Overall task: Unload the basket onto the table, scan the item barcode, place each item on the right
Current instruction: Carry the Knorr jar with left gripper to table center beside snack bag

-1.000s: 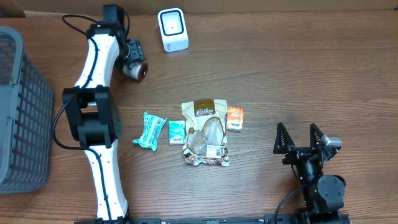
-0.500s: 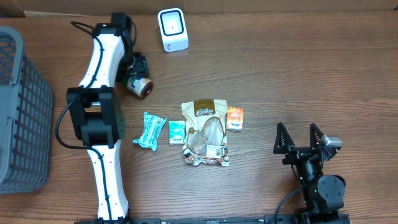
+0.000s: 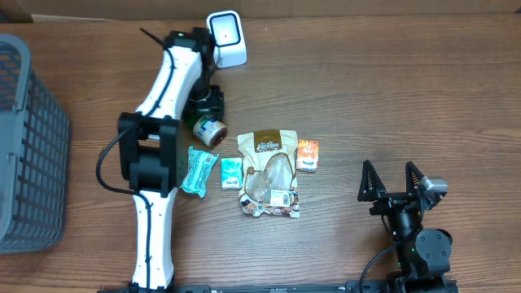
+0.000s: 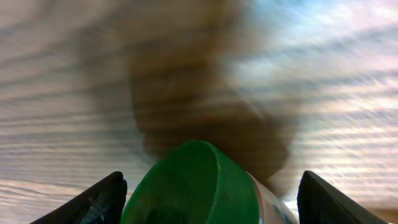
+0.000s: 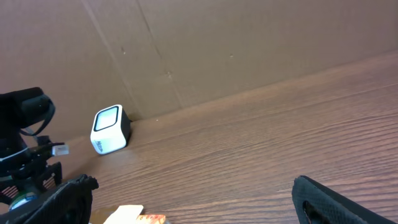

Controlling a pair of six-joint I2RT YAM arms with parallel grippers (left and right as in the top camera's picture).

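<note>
Overhead, left hand (image 3: 207,120) grips a jar (image 3: 212,131); wrist view shows just its green end (image 4: 193,180); right hand (image 3: 388,168) gapes.

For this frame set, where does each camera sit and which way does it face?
Overhead: above the table, looking straight down; left arm, right arm, scanner and jar show.
Left wrist: on the left arm, facing the blurred table; its fingers flank the jar.
Right wrist: low, facing the cardboard wall and scanner; its open fingers fill the bottom corners.
Shared: scanner, in overhead and right wrist.
</note>
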